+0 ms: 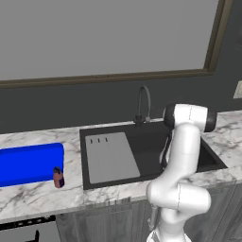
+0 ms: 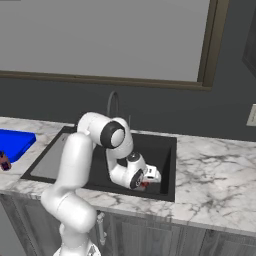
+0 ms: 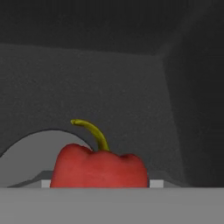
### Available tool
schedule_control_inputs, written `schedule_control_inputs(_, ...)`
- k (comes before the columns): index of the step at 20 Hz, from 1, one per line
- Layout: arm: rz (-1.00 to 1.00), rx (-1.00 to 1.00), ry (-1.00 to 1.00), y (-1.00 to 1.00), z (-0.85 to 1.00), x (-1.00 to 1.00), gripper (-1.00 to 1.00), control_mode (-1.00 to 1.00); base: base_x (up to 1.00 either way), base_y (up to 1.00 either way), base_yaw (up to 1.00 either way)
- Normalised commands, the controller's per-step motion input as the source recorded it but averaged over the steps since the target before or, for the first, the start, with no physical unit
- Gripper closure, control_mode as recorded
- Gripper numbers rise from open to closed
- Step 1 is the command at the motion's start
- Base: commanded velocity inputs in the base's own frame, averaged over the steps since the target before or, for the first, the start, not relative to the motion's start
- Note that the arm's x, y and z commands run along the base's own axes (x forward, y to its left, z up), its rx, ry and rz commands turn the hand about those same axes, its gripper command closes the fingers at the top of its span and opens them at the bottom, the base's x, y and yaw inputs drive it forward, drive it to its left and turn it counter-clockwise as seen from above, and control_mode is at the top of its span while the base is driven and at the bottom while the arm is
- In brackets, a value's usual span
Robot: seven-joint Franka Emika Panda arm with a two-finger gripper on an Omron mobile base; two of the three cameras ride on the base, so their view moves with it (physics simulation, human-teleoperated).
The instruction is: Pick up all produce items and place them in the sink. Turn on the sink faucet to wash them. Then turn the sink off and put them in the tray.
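Red pepper (image 3: pixel 99 168) sits low in the sink (image 2: pixel 162 150), right-hand end, directly ahead of the tool (image 2: pixel 146 183), stem up. Tool reaches down into the basin; cannot tell whether it has clamped the pepper.

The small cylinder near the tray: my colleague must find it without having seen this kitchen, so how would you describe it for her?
Start at the black recessed sink in the marbled countertop and go left past its grey drainboard to the bright blue flat tray. At the tray's front right corner stands the small brown-red cylinder with a dark top. It alone stands upright there, far smaller than the tray.
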Motion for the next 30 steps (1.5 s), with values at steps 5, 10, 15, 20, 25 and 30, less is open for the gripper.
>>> schedule_control_inputs(5, -0.02, 0.01, -0.04, 0.00, 0.81, -0.21, 1.00, -1.00, 0.00, 0.00, 0.00)
schedule_control_inputs(10, -0.01, 0.02, -0.03, 0.00, 0.91, -0.15, 1.00, -1.00, 0.00, 0.00, 0.00)
schedule_control_inputs(15, -0.01, 0.02, 0.00, 0.00, 0.91, -0.17, 1.00, -1.00, 0.00, 0.00, 0.00)
schedule_control_inputs(20, -0.01, 0.03, 0.00, -0.01, 0.89, -0.16, 1.00, -1.00, 0.00, 0.00, 0.00)
schedule_control_inputs(25, -0.03, 0.07, 0.01, -0.11, 0.96, -0.01, 1.00, -1.00, 0.00, 0.00, 0.00)
schedule_control_inputs(30, -0.08, 0.04, 0.08, -0.25, 0.87, 0.00, 1.00, -1.00, 0.00, 0.00, 0.00)
